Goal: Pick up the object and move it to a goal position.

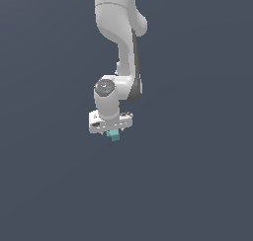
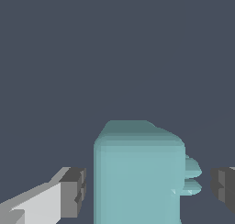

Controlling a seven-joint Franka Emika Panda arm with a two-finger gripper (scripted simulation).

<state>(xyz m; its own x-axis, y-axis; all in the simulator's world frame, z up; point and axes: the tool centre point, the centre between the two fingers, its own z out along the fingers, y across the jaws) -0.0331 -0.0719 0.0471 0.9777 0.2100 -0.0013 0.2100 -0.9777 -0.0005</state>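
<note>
- Teal and blocky, the object [image 1: 114,135] sat directly beneath the white gripper [image 1: 111,130] of the Franka arm [image 1: 120,32] in the exterior view, at about six o'clock from the wrist joint, over a plain slate-grey ground [image 1: 197,185].
- Seen from the wrist, the object [image 2: 137,175] filled the space between the two dark finger pads [image 2: 73,191], with a visible gap on each side; the jaws stood apart and had not closed on it.
- Small rounded stubs jutted from the piece on the three o'clock side of its body in the wrist view, pointing toward the far pad.
- By its look the piece was judged rigid and light, a hard-edged solid with smooth faces that could slip under a weak pinch; nothing suggested it was fragile.
- Flat opposing sides of the main block appeared the soundest place to grip, though the stubs on one face could keep that pad from seating flush and tilt the piece as the fingers close.
- No brand, label or lettering could be read on the object, the gripper or the arm.
- No goal marker showed in either view.
</note>
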